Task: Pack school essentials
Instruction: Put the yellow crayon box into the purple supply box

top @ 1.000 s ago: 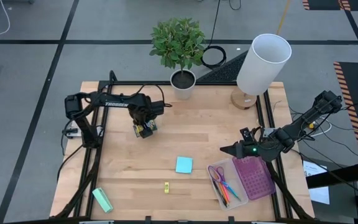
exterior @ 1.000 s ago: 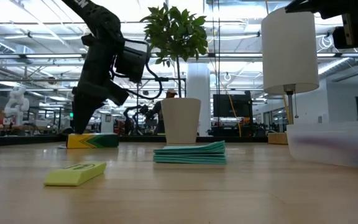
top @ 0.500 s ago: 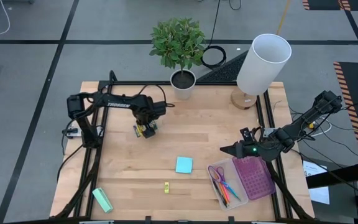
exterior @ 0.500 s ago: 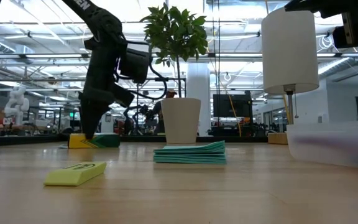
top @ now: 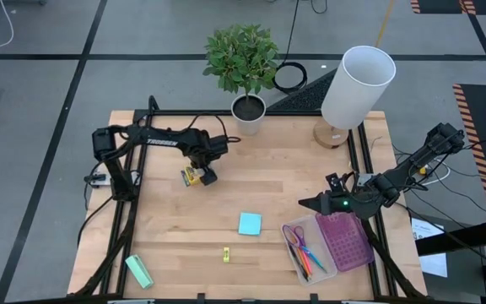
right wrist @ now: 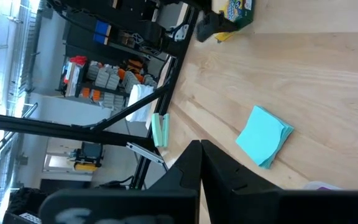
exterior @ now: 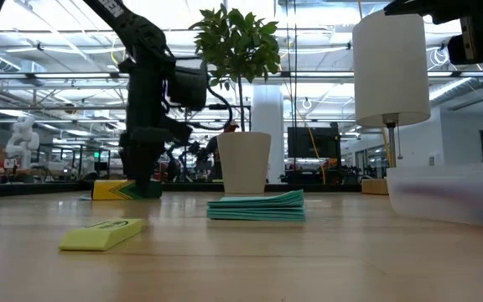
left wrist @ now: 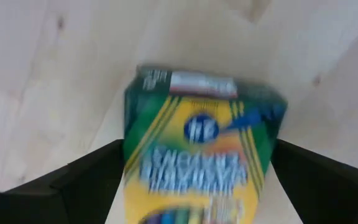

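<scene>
I see the crayon box [left wrist: 201, 149] between the two dark fingers of my left gripper [top: 199, 176]; the fingers stand on both its sides, but I cannot tell if they press it. The box is yellow below and green above, with coloured stripes and a blue round mark; the writing on it is too blurred to read. It lies on the table [top: 268, 181] in the far-left part, near the left edge, well apart from the other things. The light-blue sticky-note pad [top: 249, 223] lies near the middle of the front half, and the tiny yellow piece [top: 225, 253] is close to the front edge. The mint-green block [top: 138, 271] lies at the front-left corner. The clear tray [top: 326, 268] stands at the front-right corner, and it holds the purple-handled scissors [top: 297, 239] and some pencils [top: 304, 265]. My right gripper [top: 307, 203] hovers just beside the tray's far side with its fingers together. Between the box and the pad the wood is free. The plant pot [top: 248, 111] and the lamp [top: 354, 87] stand at the far edge.
</scene>
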You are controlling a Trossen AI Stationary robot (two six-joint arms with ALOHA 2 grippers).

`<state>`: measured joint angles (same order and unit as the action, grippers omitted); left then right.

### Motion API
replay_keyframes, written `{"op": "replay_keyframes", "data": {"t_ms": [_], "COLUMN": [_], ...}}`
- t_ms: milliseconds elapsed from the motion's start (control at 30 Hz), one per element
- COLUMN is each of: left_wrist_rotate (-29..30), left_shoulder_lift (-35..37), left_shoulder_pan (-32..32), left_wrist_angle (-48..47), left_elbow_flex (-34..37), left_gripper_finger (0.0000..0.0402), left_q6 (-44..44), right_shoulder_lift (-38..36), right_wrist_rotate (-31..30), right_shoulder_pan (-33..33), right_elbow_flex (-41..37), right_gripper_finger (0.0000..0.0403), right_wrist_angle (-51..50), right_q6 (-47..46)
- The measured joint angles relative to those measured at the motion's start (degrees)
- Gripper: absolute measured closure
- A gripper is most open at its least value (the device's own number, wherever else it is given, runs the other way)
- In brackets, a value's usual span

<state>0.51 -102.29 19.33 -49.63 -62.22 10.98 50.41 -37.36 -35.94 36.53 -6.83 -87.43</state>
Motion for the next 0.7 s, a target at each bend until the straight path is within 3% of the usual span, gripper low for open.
{"op": "replay_keyframes", "data": {"t_ms": [200,433,700], "left_wrist_rotate": [-0.84,2.81,2.68], "left_shoulder_lift": [-2.96,-3.14,-3.27], "left_shoulder_pan": [-0.36,-2.47,-3.33], "left_wrist_angle": [-0.15,0.42,1.47], "left_elbow_flex": [-0.07,-0.03,0.08], "left_gripper_finger": [0.0003,0.0004,0.0062], "left_q6": [1.79,1.29,1.32], "right_shoulder_lift": [0.02,0.02,0.02], "right_wrist_rotate": [0.08,0.11,0.11], "right_shoulder_pan": [0.00,0.00,0.00], "right_elbow_flex": [0.00,0.02,0.02], "right_gripper_finger": [0.0403,0.0403,0.0403], "right_wrist_angle": [0.01,0.12,0.13], "right_q6": [0.07,1.00,1.41]}}
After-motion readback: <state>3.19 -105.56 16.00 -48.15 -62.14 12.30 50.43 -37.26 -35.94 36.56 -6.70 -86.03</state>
